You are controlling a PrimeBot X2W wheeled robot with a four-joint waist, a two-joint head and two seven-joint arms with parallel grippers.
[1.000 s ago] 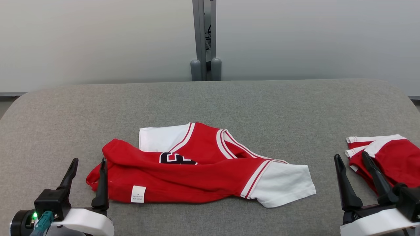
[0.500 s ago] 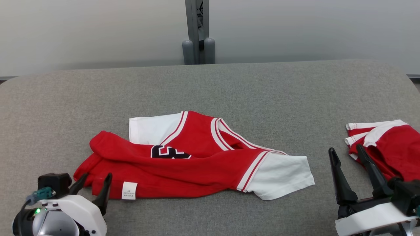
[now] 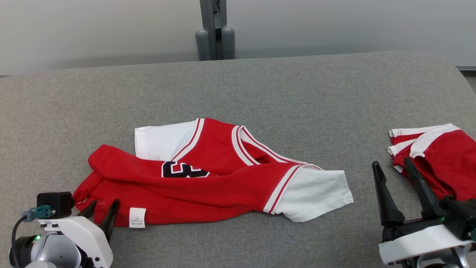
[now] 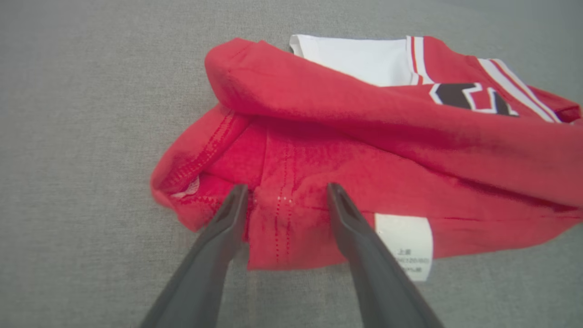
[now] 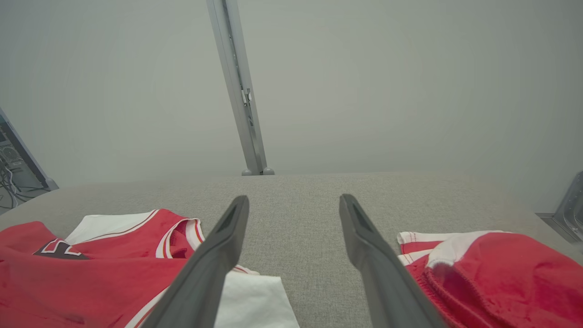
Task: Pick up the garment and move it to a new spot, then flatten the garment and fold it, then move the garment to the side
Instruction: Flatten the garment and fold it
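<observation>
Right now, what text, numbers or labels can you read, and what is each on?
"3": black, white-edged number on the red jersey, partly under a fold, so not certain.
Print on the white label at the jersey's near edge: too small to read.
Nothing else readable.

LIGHT: bright, even, diffuse, overhead | SHADOW: faint, soft, narrow under the garment (image 3: 208, 186) edge on the surface (image 3: 297, 93) | FOCUS: head view sharp; left wrist view softer, left pincer (image 4: 287, 187) blurred toward the lens; right wrist view background hazy
</observation>
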